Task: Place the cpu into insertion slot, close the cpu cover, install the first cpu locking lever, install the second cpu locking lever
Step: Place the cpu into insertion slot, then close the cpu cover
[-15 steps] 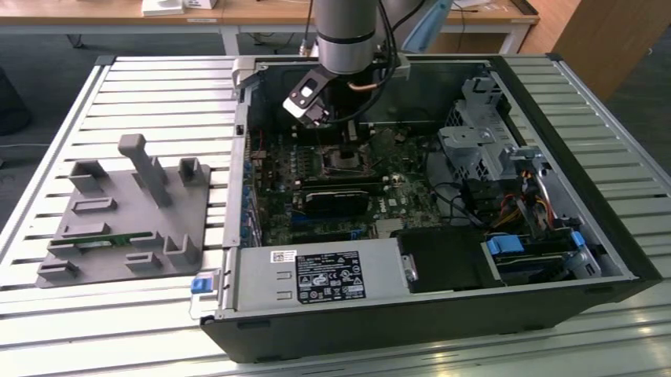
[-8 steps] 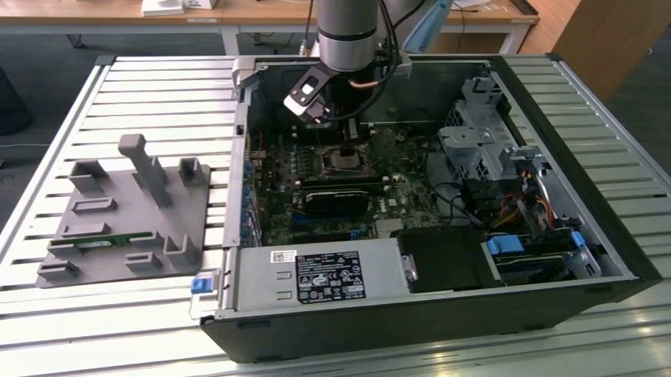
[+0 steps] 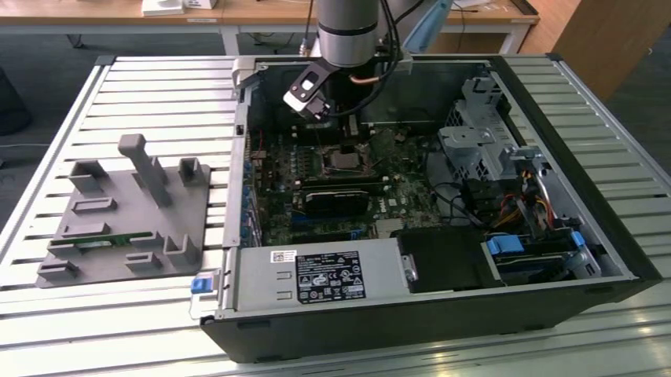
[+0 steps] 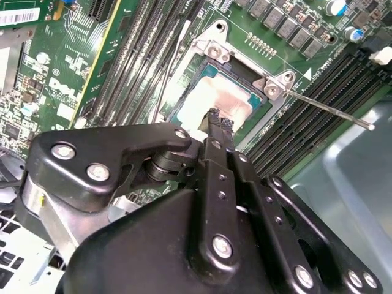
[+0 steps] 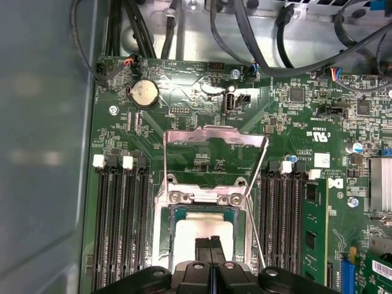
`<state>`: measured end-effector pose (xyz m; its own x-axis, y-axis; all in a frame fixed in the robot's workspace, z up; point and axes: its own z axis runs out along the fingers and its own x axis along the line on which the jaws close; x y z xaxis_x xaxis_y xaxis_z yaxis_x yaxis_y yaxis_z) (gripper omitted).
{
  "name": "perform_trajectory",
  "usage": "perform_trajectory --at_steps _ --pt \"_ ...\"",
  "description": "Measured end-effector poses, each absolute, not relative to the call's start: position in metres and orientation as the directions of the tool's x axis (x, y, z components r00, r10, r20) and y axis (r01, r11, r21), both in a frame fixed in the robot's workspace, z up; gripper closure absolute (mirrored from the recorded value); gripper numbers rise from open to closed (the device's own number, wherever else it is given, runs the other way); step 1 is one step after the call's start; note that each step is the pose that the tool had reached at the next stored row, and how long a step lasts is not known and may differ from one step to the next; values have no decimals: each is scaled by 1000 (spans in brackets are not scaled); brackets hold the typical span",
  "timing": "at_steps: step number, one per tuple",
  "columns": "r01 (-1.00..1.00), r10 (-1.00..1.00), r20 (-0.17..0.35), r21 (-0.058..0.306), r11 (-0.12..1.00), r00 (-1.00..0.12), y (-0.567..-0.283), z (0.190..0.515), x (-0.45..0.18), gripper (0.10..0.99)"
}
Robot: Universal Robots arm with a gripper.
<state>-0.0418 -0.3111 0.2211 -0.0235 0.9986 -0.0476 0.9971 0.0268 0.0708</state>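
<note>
The cpu (image 5: 190, 240) lies flat in the insertion slot (image 5: 164, 233) on the green board, its silver top (image 4: 211, 101) bright in both wrist views. My gripper (image 5: 210, 246) hangs straight over it, fingers shut together, fingertips (image 4: 214, 117) at or just above the chip's top. The cpu cover (image 5: 214, 136) is swung open, its silver frame standing up from the hinge (image 5: 202, 196) beyond the chip. One thin locking lever (image 5: 255, 214) slants up beside the socket, also seen as a lever rod (image 4: 331, 110); a second lever rod (image 4: 166, 79) runs along the other side. In the exterior view my gripper (image 3: 351, 135) is inside the computer case above the slot (image 3: 345, 160).
Long black memory slots (image 5: 119, 226) flank the socket on both sides. Black cables (image 5: 245, 37) cross the back of the case. The case wall (image 5: 43, 153) stands close by. A drive cage (image 3: 477, 141) and power supply (image 3: 320, 275) fill the case; a grey fixture (image 3: 126, 212) sits at the exterior view's left.
</note>
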Motion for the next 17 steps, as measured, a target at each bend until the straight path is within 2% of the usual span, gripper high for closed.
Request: perform_trajectory --at_steps 17 --pt "997 999 -48 71 23 -20 -311 238 -42 980"
